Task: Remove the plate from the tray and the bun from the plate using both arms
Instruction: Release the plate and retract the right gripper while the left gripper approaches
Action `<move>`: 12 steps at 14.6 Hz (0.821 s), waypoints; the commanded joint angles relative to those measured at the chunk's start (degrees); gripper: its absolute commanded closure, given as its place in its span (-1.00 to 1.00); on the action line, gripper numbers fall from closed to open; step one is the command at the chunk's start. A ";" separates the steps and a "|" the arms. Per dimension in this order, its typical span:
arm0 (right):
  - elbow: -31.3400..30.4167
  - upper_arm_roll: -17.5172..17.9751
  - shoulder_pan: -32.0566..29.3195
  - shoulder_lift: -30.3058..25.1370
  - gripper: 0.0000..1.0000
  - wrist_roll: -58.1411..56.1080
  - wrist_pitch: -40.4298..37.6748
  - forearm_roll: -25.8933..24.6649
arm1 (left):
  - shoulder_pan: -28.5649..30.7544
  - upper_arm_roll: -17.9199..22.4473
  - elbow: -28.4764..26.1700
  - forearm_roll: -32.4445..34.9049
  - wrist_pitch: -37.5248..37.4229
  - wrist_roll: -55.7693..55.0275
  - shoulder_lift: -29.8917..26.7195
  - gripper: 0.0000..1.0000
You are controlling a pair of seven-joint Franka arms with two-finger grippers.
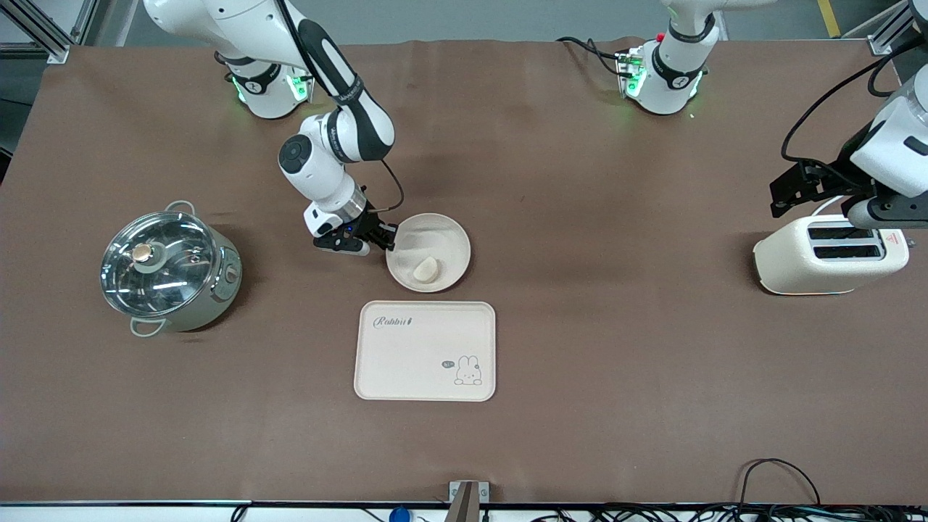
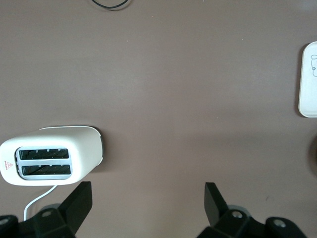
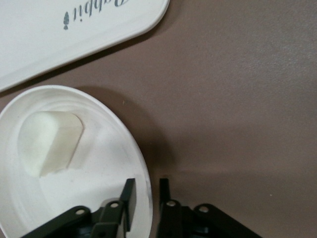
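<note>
The round cream plate point(image 1: 444, 233) rests on the brown table, just farther from the front camera than the rabbit tray point(image 1: 424, 350). The pale bun point(image 1: 425, 270) lies in the plate, on its side nearest the tray. My right gripper point(image 1: 388, 239) is at the plate's rim on the right arm's side. In the right wrist view the gripper point(image 3: 147, 196) has one finger inside the plate point(image 3: 99, 188) and one outside, slightly open around the rim, with the bun point(image 3: 49, 144) close by. My left gripper point(image 1: 783, 197) hangs open and empty over the table by the toaster; its wrist view shows it point(image 2: 148, 198) wide open.
A white two-slot toaster point(image 1: 830, 254) stands at the left arm's end of the table and shows in the left wrist view point(image 2: 49, 161). A steel pot with a glass lid point(image 1: 170, 268) stands at the right arm's end. The tray's corner shows in the right wrist view point(image 3: 59, 34).
</note>
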 commanded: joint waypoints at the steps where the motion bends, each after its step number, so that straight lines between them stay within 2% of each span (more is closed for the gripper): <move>1: -0.43 0.07 -0.67 -3.48 -1.00 -0.83 0.25 3.26 | -0.93 -0.31 0.46 0.42 0.88 -0.85 0.32 -1.00; 3: -0.43 -0.19 -2.59 -7.34 -1.00 -0.74 -0.97 3.27 | -3.12 -0.58 0.37 0.42 2.63 -0.94 2.24 -1.00; 5: -0.69 -1.15 -5.05 -10.07 -1.00 -1.62 -5.88 2.83 | -5.84 -0.66 0.37 0.42 5.09 -1.02 4.79 -1.00; 7: -0.96 -1.95 -10.13 -13.58 -1.00 -7.82 -12.29 0.90 | -9.70 -0.66 0.63 0.42 8.95 -1.37 9.44 -1.00; 8: -0.79 -2.39 -13.47 -15.08 -1.00 -10.21 -15.45 -1.54 | -11.46 -0.66 0.72 0.50 12.19 -1.64 11.46 -1.00; 10: 1.05 -2.74 -20.67 -18.15 -1.00 -10.59 -23.87 -13.19 | -15.15 -0.66 0.72 0.42 16.86 -4.78 15.33 -1.00; 12: 9.28 -2.92 -28.15 -19.83 -1.00 -10.32 -40.01 -23.06 | -18.32 -0.58 0.64 0.76 21.60 -9.27 18.32 -1.00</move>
